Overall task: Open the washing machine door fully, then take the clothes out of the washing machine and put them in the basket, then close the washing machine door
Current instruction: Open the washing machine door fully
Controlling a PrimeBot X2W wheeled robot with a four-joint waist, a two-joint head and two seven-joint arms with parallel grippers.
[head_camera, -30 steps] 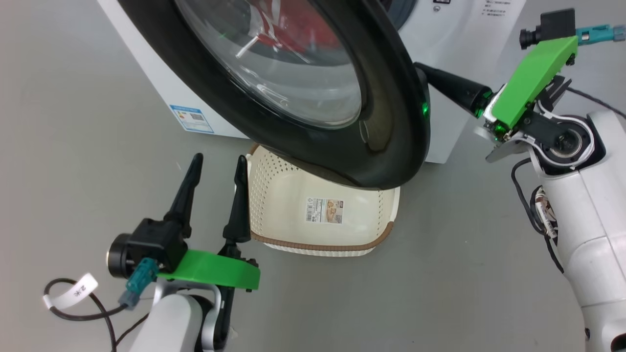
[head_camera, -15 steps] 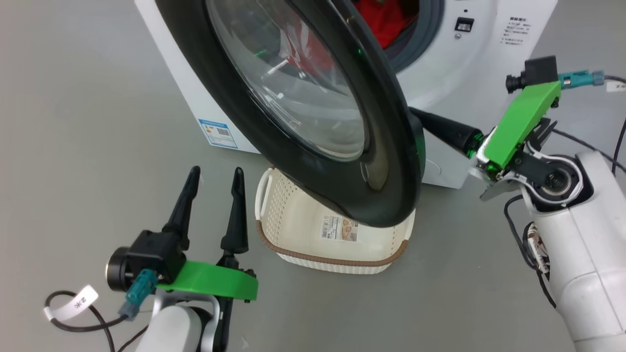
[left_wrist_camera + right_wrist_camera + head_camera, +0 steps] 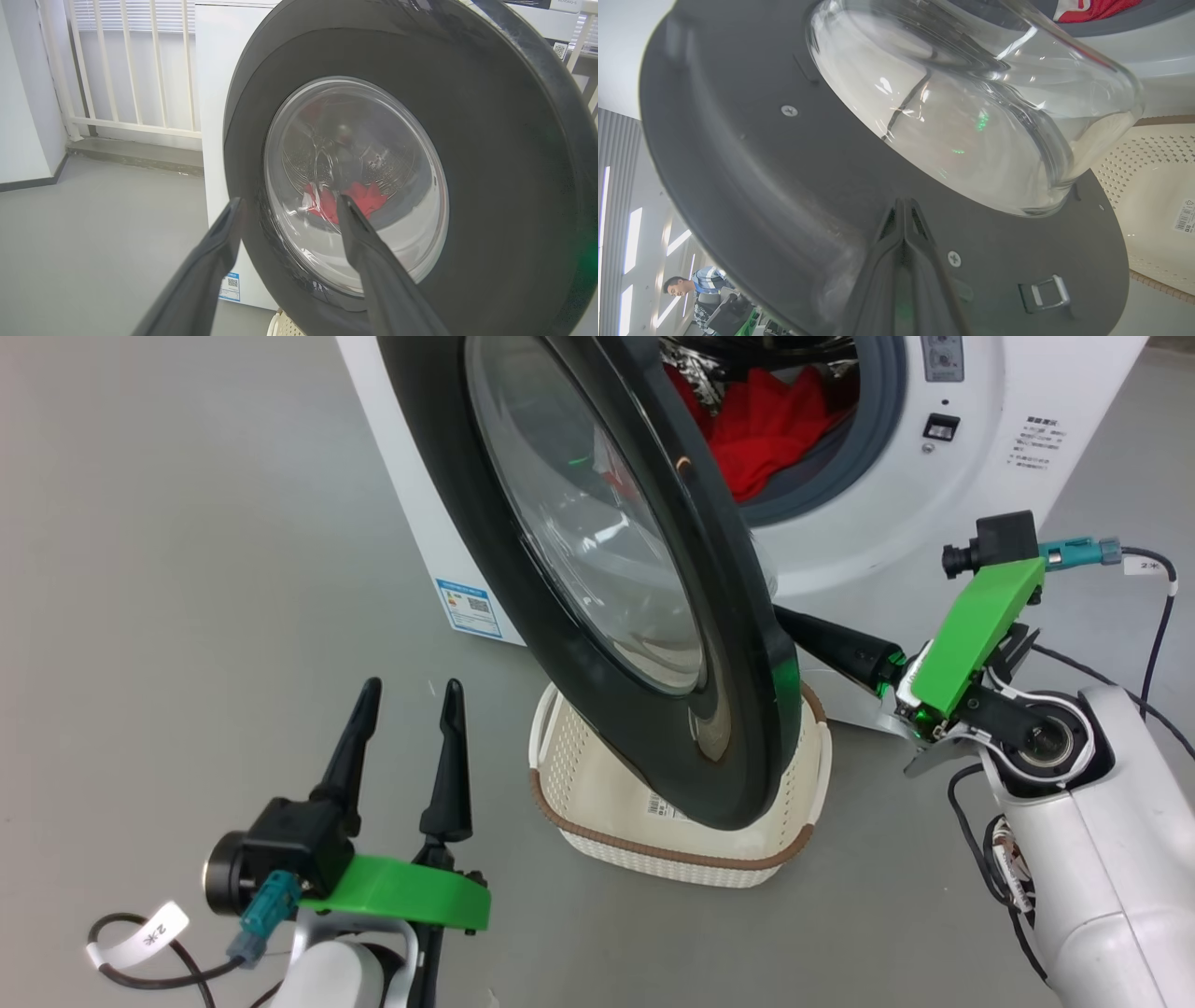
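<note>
Jaws of right gripper [image 3: 903, 205], together, press the washing machine door [image 3: 597, 579]; push slowly outward. Left gripper [image 3: 413, 686] jaws are apart.

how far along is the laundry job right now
Done: the door is unlatched and swung partway open. In hand: the right arm rests its shut jaws against the door's inner face, as if to push it wider. Left: the red clothes lie in the washer, the basket under the door holds none, and the door has yet to be closed.
</note>
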